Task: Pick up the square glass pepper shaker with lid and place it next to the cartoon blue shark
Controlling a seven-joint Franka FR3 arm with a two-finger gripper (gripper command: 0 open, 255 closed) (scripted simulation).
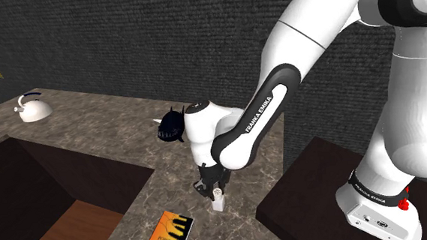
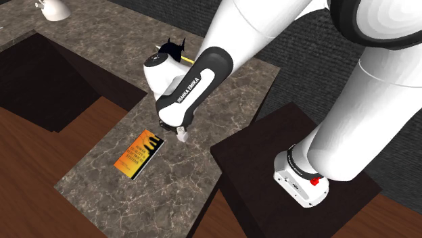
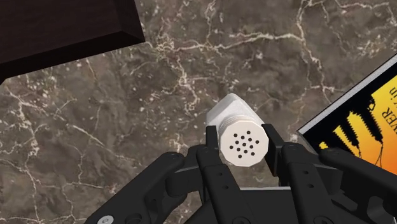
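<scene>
A white square pepper shaker [image 3: 230, 112] with a round perforated lid stands upright on the dark marble counter [image 3: 127, 114]. My black gripper [image 3: 240, 137] comes down on it from above, its two fingers pressed against the sides of the lid. The shoulder view has the shaker [image 1: 218, 201] poking out under the gripper [image 1: 212, 187], close to the counter's near edge. The same pair appears in the second exterior view, shaker [image 2: 182, 135] beneath gripper [image 2: 176, 128]. The dark blue shark [image 1: 170, 127] [image 2: 170, 49] lies farther back on the counter, partly behind the arm's wrist.
An orange and black book [image 1: 165, 235] [image 2: 138, 154] [image 3: 359, 121] lies flat beside the shaker. A white kettle [image 1: 32, 108] sits at the counter's far corner. The dark stand [image 1: 313, 189] [image 3: 63, 25] borders the counter; a sunken dark recess [image 1: 50, 191] opens on the other side.
</scene>
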